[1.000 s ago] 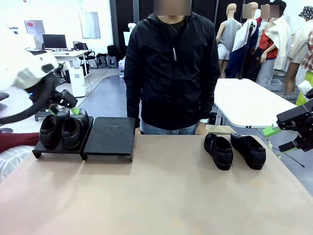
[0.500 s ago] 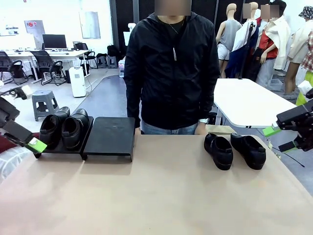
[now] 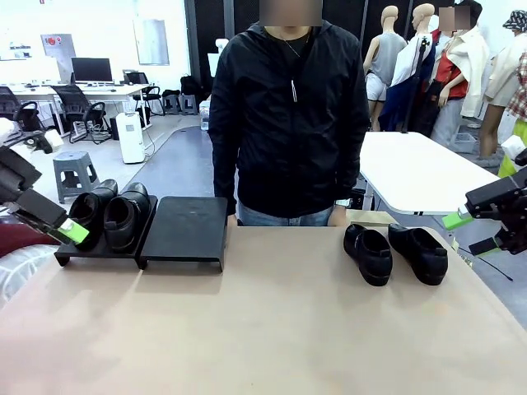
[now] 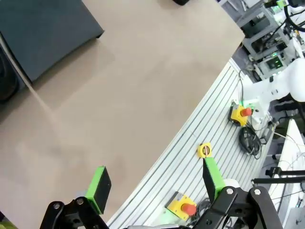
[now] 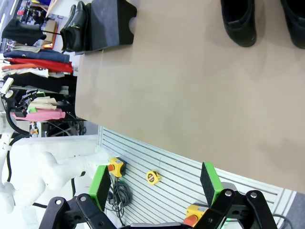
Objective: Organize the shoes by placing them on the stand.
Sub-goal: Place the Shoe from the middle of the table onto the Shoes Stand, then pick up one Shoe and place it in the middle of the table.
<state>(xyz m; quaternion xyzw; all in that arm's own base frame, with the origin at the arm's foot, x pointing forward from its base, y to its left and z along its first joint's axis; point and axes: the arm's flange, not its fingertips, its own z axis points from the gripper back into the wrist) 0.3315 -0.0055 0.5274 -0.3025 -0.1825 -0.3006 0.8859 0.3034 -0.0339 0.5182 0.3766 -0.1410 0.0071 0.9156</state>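
Front view, shoes on the stand: two black loafers [image 3: 115, 218] sit side by side on the left platform [image 3: 95, 255], toes away from the robot's side.
Loose shoes: the other two loafers [image 3: 395, 253] lie on the tabletop [image 3: 272, 329] at the robot's right, near each other but apart, well away from the stand.
Stand: two matte black sloped platforms touch along one side at the far left of the tabletop. The right platform [image 3: 185, 230] is the one nearer the middle.
Left gripper: in the left wrist view its jaws [image 4: 155, 179] stand wide apart, holding nothing, over plain tabletop near the robot-side edge. A corner of a platform shows at the upper left of that view. In the front view one green pad overlaps the outer shoe at the picture's left edge.
Right gripper: in the right wrist view its jaws [image 5: 155, 181] stand wide apart and hold nothing. It hangs off the tabletop's right side, away from the loose shoes.
Person: a person [image 3: 288, 123] in a black jacket stands at the far edge, behind the middle of the tabletop.
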